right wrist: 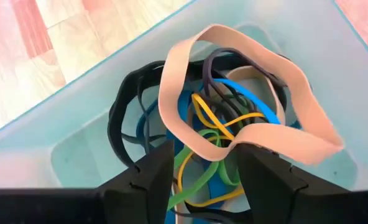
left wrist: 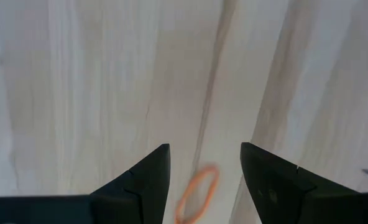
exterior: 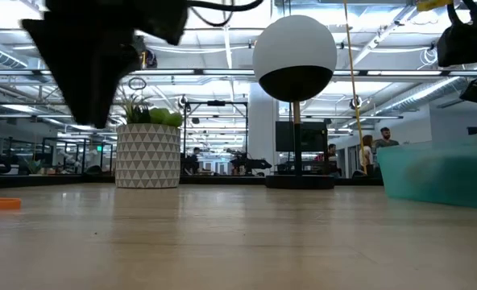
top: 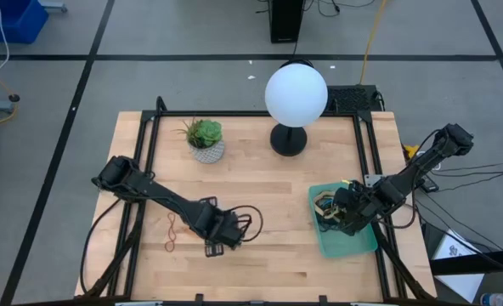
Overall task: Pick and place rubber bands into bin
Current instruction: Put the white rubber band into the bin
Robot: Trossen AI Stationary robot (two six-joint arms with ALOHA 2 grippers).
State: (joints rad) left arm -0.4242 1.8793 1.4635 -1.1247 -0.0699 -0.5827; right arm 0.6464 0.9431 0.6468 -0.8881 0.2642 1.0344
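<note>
An orange rubber band [top: 173, 231] lies flat on the wooden table, left of my left gripper [top: 215, 247]. That gripper points down above the table, open; in its wrist view the band [left wrist: 197, 193] shows on the wood between its fingers, apart from them. The teal bin [top: 366, 242] stands at the right and holds a tangle of rubber bands [right wrist: 215, 130] in black, blue, yellow and green, with a wide tan band [right wrist: 234, 93] on top. My right gripper [right wrist: 204, 165] hangs open just over this pile, slanting down.
A white patterned plant pot [top: 206, 143] stands at the far left. A lamp with a white globe [top: 296, 93] on a black base stands at the far middle. A black cable [top: 248, 223] loops beside the left gripper. Bare wood lies between the arms.
</note>
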